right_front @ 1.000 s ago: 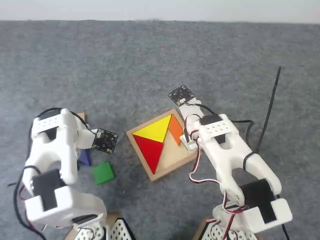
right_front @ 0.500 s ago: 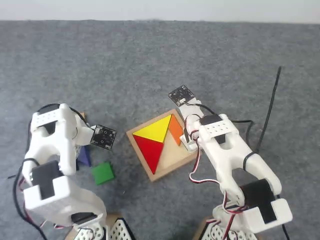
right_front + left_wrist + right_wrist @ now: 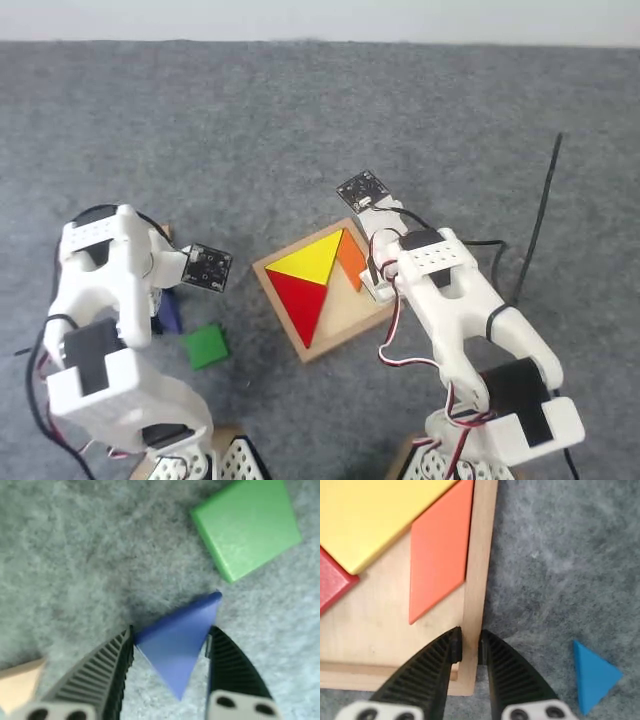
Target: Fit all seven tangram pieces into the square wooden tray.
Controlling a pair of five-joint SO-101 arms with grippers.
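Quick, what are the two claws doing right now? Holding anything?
Left gripper: closing on the dark blue triangle.
Right gripper: closed on the wooden tray, pinching its rim.

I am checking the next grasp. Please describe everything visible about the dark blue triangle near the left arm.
The dark blue triangle is a flat, smooth, painted-looking piece lying on the grey carpet. The left pincer straddles it, fingers apparently touching two sides. The green square lies close, apart.
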